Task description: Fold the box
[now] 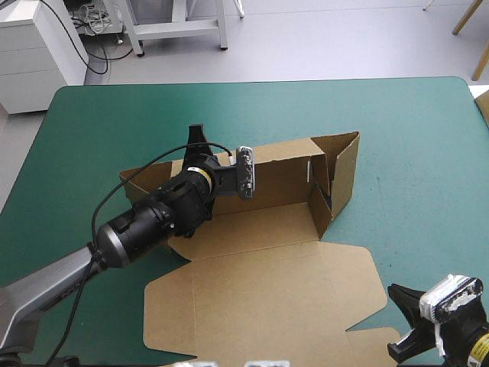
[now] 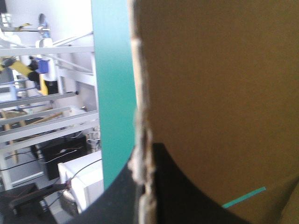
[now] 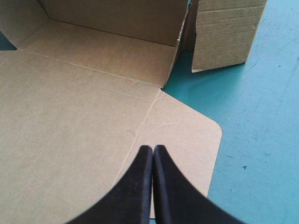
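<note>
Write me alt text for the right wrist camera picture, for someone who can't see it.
The right gripper, fingers shut in one point, hangs over a flat, round-cornered flap of the brown box. Ahead of it the box's walls stand raised; teal-green table cover lies beside the flap.

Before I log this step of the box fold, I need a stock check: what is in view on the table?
box: one, brown, mid-table; far wall and right end raised, lid flat toward the near edge
table cover: one, teal-green, under everything
left gripper: one, black fingers, shut on the box's far wall
right gripper: one, black fingers, shut, holding nothing, over the flat lid's right flap
</note>
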